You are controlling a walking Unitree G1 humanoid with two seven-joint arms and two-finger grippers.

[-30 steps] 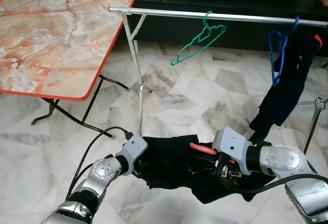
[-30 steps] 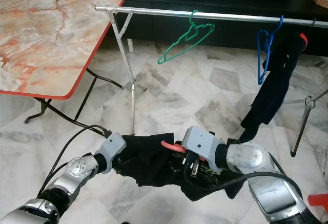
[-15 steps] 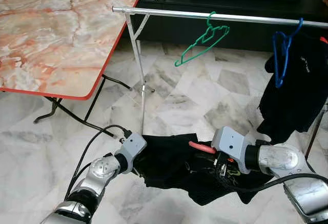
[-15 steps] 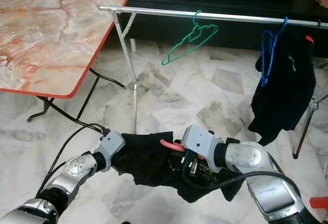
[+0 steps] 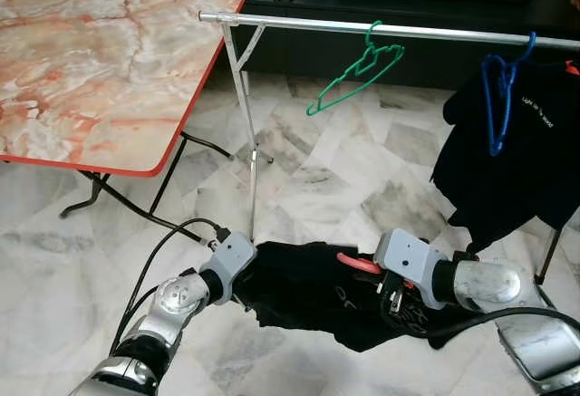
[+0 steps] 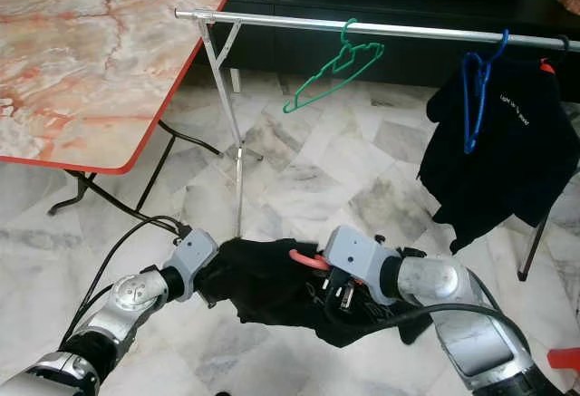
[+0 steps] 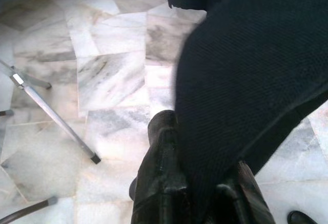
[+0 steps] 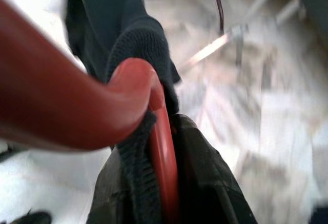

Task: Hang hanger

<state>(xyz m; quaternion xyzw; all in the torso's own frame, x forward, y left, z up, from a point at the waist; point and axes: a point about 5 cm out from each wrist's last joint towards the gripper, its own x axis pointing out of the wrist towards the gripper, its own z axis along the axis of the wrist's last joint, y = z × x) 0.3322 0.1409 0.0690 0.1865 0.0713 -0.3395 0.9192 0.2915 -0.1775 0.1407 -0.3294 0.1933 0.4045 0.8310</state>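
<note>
Between the arms, low over the marble floor (image 5: 308, 188), hung the black shirt (image 5: 299, 287). Left pincer (image 7: 197, 183) was clamped on a fold of it. Right pincer (image 8: 164, 183) was closed on the red hanger (image 5: 359, 264), whose wire ran between the fingers with cloth bunched round it.

Change since a second back: the view shifted a little, so the robot had moved slightly. The dark garment (image 5: 507, 165) behind the blue hanger (image 5: 495, 97) had swung and spread wider along the rail (image 5: 381, 29). The shirt drooped a touch lower and looked more gathered toward the right pincer. Judgement: hanger looked partly threaded, not ready to lift; hanging not begun.

Room: the free stretch of rail lay between the green hanger (image 5: 355, 77) and the blue one, with more bare rail left of the green. The counter (image 5: 100, 61) edge stood close to the rail's left end and its upright (image 5: 246, 133). Swinging garment could crowd the right-hand gap.
</note>
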